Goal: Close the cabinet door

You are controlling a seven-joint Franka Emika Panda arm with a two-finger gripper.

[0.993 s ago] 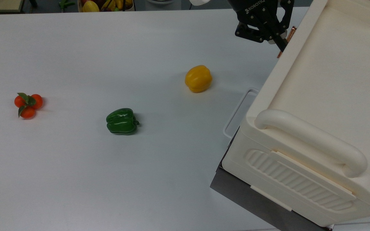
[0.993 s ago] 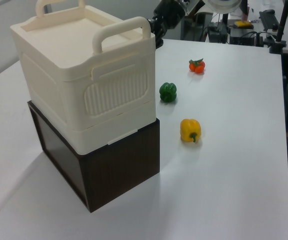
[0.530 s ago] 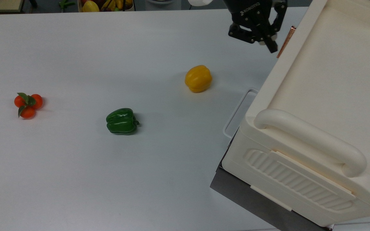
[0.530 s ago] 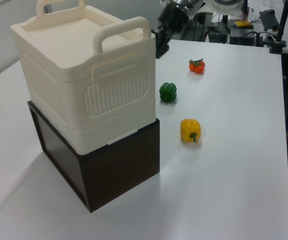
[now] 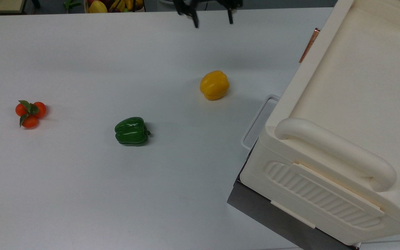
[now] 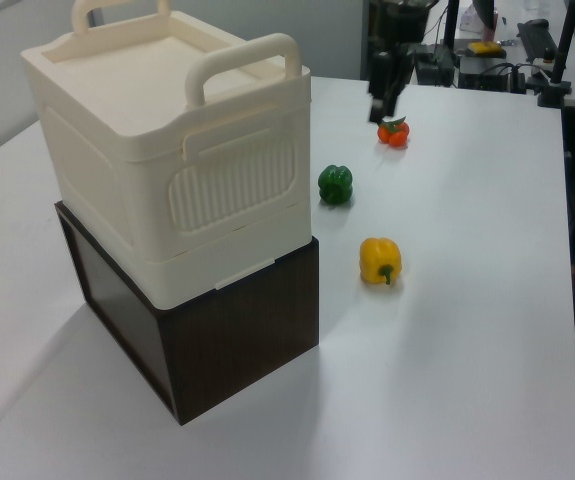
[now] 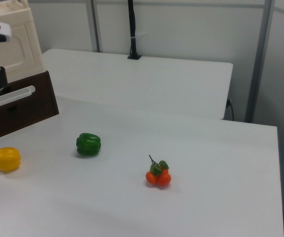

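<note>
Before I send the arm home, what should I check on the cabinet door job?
1. Flat cream plastic cabinet door lies flush with the cabinet body: ok.
2. Black two-finger gripper is apart from the slim copper-coloured bar handle: ok.
3. Gripper open and holding nothing: ok.
4. Yellow bell pepper lies apart from the door: ok.
5. Door latched fully: cannot tell.

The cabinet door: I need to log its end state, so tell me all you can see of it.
The cabinet door is a flat cream plastic panel with a recessed rectangular inset, set flush in the cream cabinet, so it looks closed. In the top view its slim copper-coloured handle shows at the cabinet's edge. The gripper is apart from it, fingers open.
</note>
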